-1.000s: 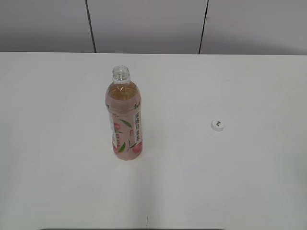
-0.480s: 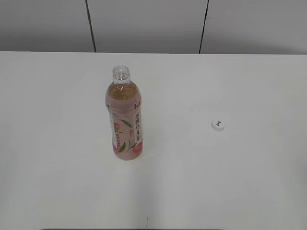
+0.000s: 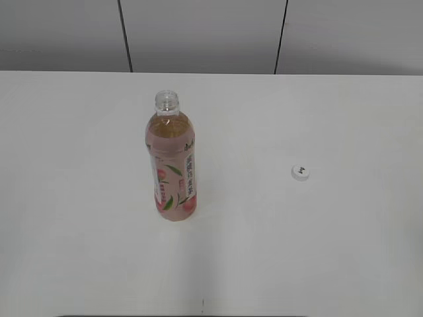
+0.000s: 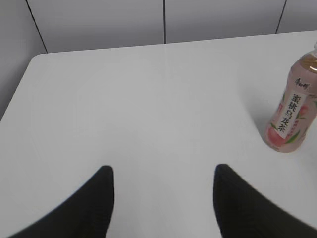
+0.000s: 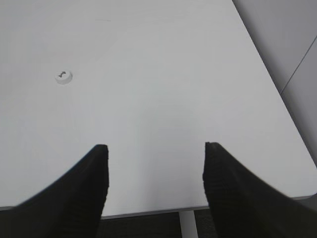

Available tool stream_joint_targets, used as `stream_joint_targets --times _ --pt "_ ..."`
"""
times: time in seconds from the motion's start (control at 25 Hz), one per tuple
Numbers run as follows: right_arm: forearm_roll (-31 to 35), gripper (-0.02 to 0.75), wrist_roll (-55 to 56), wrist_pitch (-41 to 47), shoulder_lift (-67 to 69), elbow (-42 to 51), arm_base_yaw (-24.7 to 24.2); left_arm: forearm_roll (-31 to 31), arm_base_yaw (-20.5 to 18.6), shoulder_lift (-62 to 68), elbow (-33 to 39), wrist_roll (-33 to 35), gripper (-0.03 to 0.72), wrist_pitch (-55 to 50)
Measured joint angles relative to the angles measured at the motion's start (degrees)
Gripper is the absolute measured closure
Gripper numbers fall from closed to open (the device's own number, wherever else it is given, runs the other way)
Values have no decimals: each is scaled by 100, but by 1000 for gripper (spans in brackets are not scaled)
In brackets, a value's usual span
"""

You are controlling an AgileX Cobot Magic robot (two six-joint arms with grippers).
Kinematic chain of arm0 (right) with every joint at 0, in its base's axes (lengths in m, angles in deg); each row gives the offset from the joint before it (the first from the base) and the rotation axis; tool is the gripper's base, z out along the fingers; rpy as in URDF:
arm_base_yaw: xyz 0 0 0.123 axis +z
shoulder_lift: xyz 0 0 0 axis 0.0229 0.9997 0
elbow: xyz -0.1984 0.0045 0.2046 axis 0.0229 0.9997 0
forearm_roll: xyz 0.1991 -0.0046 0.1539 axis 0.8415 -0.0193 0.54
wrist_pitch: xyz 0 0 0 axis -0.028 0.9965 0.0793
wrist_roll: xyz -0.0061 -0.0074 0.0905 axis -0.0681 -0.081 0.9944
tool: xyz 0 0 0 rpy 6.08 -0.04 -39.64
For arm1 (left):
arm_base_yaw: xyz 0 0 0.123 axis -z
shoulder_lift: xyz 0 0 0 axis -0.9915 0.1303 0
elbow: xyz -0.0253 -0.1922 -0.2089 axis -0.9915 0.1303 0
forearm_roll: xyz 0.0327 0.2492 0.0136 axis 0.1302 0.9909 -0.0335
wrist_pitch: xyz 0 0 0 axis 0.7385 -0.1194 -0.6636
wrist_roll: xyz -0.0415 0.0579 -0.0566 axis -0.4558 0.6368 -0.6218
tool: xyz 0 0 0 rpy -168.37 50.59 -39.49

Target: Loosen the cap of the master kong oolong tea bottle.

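Note:
The master kong oolong tea bottle stands upright on the white table, left of the middle, with its neck open and no cap on it. It also shows at the right edge of the left wrist view. The white cap lies flat on the table well to the right of the bottle, and shows in the right wrist view. My left gripper is open and empty over bare table, left of the bottle. My right gripper is open and empty near the table's front right edge. Neither gripper shows in the exterior view.
The white table reaches back to a grey panelled wall. Its left corner shows in the left wrist view. Its right edge and front edge show in the right wrist view, with a table leg below.

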Motion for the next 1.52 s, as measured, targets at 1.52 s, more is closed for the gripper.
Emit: stream_joint_targets --times 1.52 --pt "0 277 5 -2 0 0 0 -5 0 0 0 0 419 5"
